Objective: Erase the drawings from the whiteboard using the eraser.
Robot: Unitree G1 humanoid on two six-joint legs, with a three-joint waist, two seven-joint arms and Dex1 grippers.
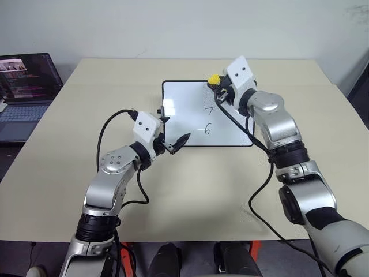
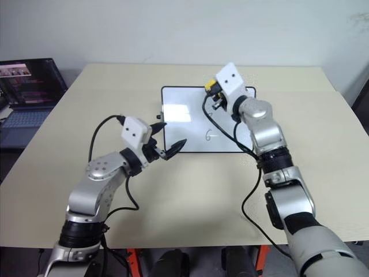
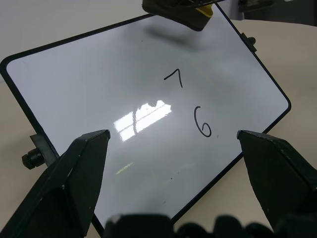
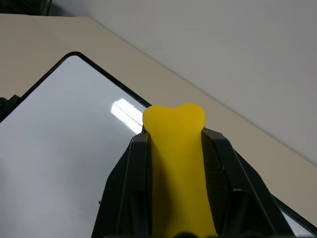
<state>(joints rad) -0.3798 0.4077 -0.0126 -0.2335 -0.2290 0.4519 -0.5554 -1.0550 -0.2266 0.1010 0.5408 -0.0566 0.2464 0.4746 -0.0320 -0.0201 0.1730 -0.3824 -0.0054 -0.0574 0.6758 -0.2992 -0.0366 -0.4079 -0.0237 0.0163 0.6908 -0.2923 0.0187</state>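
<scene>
Left eye view shows the right gripper (image 1: 217,86) closed on the eraser (image 1: 214,78), so it should press flat and wipe toward itself over the drawings (image 1: 208,119), while the open left gripper (image 1: 173,144) hovers by the whiteboard (image 1: 184,124).

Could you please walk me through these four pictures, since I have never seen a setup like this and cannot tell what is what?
This is a two-armed humanoid robot; each arm ends in a pincer of two black fingers. Two pictures come from cameras in its head, looking down over a beige table. The other two come from cameras on its wrists, looking along each pincer. On the table lies a small whiteboard with a 7 and a 6 drawn on it. A laptop sits off to the robot's left. The right pincer is shut on a yellow eraser, held over the board's far edge. The left pincer is open at the board's near corner, holding nothing.
</scene>
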